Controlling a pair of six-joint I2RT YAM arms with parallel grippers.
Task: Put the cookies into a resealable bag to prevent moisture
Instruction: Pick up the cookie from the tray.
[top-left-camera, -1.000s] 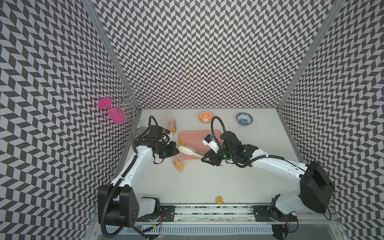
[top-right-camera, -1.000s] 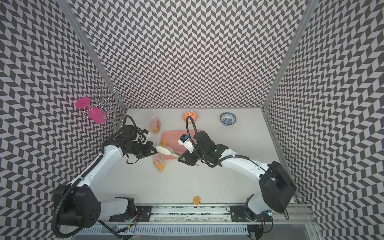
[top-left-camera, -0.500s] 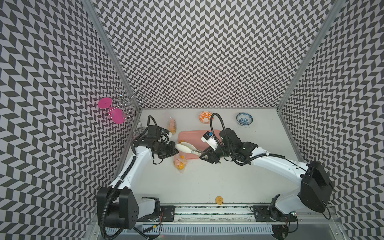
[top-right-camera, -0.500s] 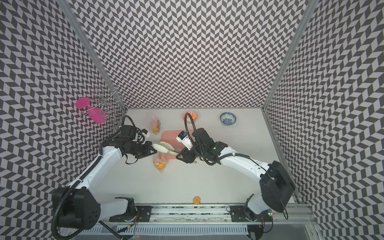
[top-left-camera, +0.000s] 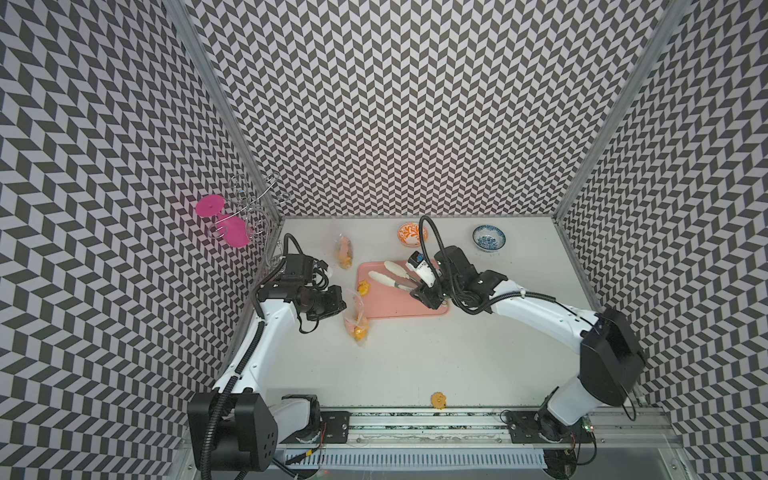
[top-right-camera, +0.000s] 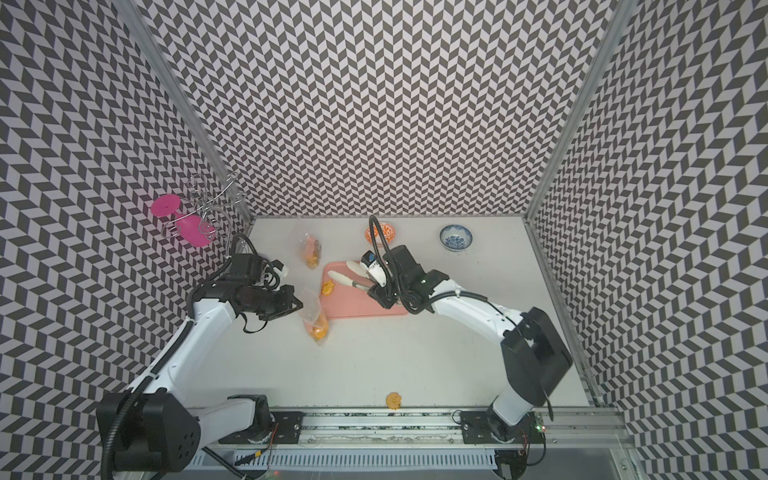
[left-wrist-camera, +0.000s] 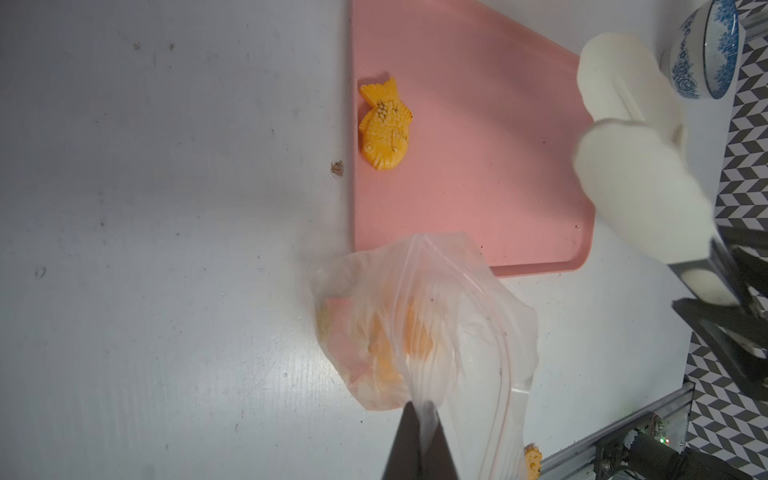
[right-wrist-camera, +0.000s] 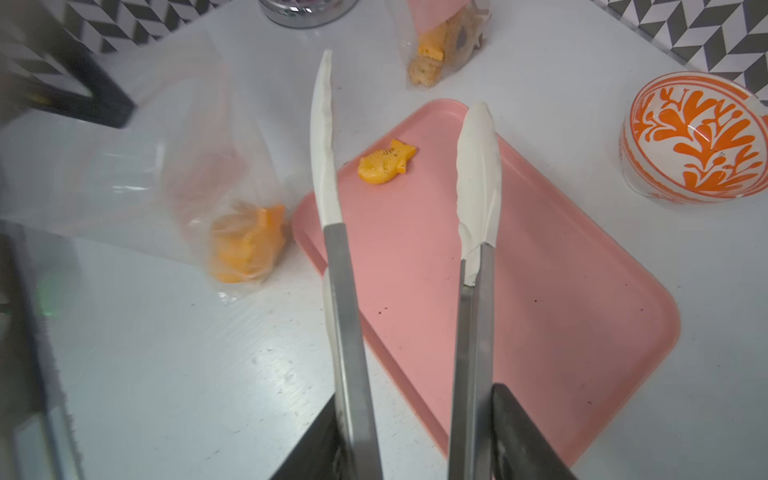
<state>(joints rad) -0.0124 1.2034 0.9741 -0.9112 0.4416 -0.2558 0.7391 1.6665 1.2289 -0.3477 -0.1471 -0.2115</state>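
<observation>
The left claw (left-wrist-camera: 415, 428) was pinched shut on the rim of the resealable bag (left-wrist-camera: 436, 324), which sagged on the worktop (top-left-camera: 415, 365) just left of the pink tray (right-wrist-camera: 540, 311), cookies (right-wrist-camera: 249, 245) inside. The right claw (top-left-camera: 426, 293) gripped the tongs (right-wrist-camera: 345, 311), tips spread above the tray. The fish cookie (right-wrist-camera: 386, 163) lay at the tray's left edge. The tips should probably straddle it and close gently. A stray cookie (top-left-camera: 439, 400) lay at the worktop's near edge.

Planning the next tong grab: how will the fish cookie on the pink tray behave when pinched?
Flat and rigid-looking, the fish cookie probably won't roll. Small, it is likely light and may skid on the smooth pink tray. The smooth-tipped tongs might slip.
</observation>
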